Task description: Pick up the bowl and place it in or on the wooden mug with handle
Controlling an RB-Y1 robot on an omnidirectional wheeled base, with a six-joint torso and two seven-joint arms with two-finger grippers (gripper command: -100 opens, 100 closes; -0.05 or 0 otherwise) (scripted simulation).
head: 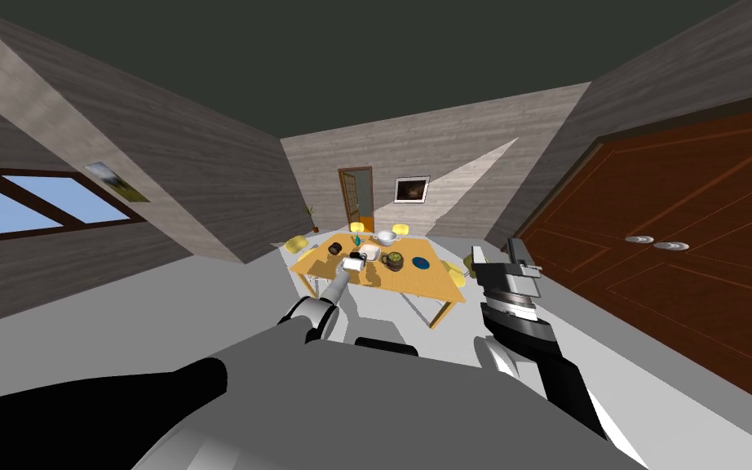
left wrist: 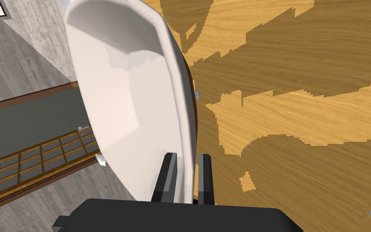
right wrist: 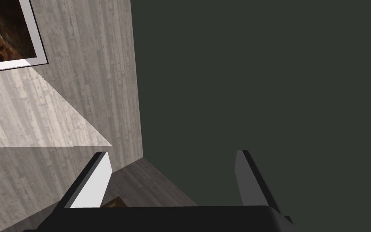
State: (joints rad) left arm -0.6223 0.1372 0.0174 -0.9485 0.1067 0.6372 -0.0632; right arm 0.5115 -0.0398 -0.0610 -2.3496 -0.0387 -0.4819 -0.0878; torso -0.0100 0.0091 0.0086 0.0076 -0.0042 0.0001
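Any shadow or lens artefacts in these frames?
Left wrist view: hard, stair-stepped shadow edges across the table, next to the bowl that the left hand grips by its rim. Head view: wide lens splays the walls; a bright wedge of light lies on the far wall.

Light wooden table (head: 415, 285) with yellow chairs (head: 296, 243) around it, a blue plate (head: 421, 263) and a small black cup (head: 334, 247) on top. Big red-brown double doors (head: 676, 245) on the right, a window (head: 32, 200) on the left.

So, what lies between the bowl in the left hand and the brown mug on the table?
Only bare table, by the head view: the mug stands close beside the held bowl.
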